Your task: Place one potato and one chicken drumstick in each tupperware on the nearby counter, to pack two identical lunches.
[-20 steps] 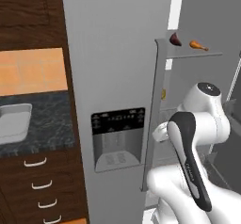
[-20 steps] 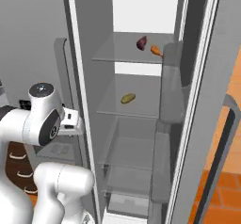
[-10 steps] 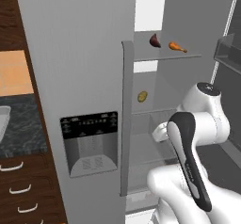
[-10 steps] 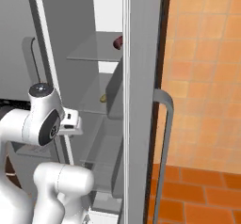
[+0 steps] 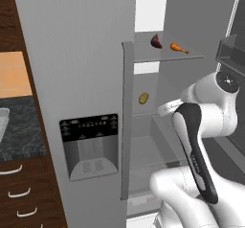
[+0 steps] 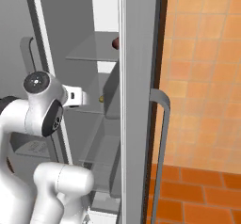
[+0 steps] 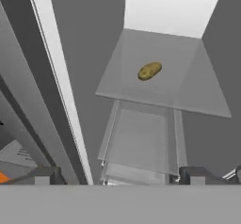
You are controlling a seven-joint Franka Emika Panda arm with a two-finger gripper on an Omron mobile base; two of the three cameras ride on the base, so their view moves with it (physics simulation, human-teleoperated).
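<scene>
Inside the open fridge, a potato is seen on the middle shelf, lying alone near its centre. On the shelf above it, a chicken drumstick is set just beside a dark reddish item, possibly a vegetable. The jaws are held spread apart and empty, well short of the potato

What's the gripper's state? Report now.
Gripper: open, jaws wide apart and empty, aimed at the potato on the fridge shelf.
</scene>
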